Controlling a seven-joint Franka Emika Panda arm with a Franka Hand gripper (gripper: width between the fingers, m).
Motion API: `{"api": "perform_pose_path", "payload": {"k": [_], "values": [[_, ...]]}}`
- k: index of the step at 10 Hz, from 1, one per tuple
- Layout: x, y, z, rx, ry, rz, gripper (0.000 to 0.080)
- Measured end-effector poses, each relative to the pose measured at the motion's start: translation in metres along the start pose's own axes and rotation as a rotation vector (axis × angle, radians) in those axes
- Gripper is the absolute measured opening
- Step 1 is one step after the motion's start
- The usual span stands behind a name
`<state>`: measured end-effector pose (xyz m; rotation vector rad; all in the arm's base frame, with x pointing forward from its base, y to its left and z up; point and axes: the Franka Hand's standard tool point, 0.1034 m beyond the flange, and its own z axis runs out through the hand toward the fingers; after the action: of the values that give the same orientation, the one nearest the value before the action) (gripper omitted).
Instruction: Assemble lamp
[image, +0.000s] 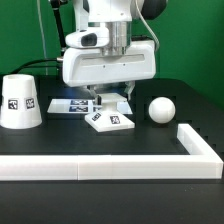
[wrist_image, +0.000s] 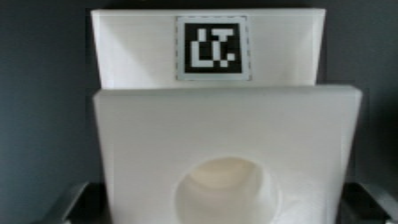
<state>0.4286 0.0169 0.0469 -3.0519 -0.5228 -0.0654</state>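
Observation:
The white lamp base (image: 111, 121) lies flat on the black table at the centre, with a black-and-white tag on top. My gripper (image: 110, 99) is low over its far end. In the wrist view the base (wrist_image: 222, 120) fills the picture, with its tag (wrist_image: 210, 48) at the far end and its round socket (wrist_image: 228, 190) between my dark fingertips (wrist_image: 68, 205). The jaws are closed on the base, touching it on both sides. The ball bulb (image: 162, 108) rests at the exterior view's right. The cone shade (image: 20, 100) stands at the left.
The long white L-shaped wall (image: 100, 165) runs along the front of the table and turns back at the exterior view's right (image: 196, 145). The marker board (image: 68, 104) lies flat behind the base, partly under my gripper.

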Motion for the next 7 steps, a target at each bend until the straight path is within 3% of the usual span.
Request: {"api": "perform_pose_path", "payload": {"k": [1, 5, 7], "values": [[0.006, 0.005, 0.0, 0.007, -0.01, 0.003, 0.0533], [0.06, 0.014, 0.001, 0.016, 0.018, -0.009, 0.0535], [0.084, 0.026, 0.002, 0.012, 0.043, -0.079, 0.0535]]}}
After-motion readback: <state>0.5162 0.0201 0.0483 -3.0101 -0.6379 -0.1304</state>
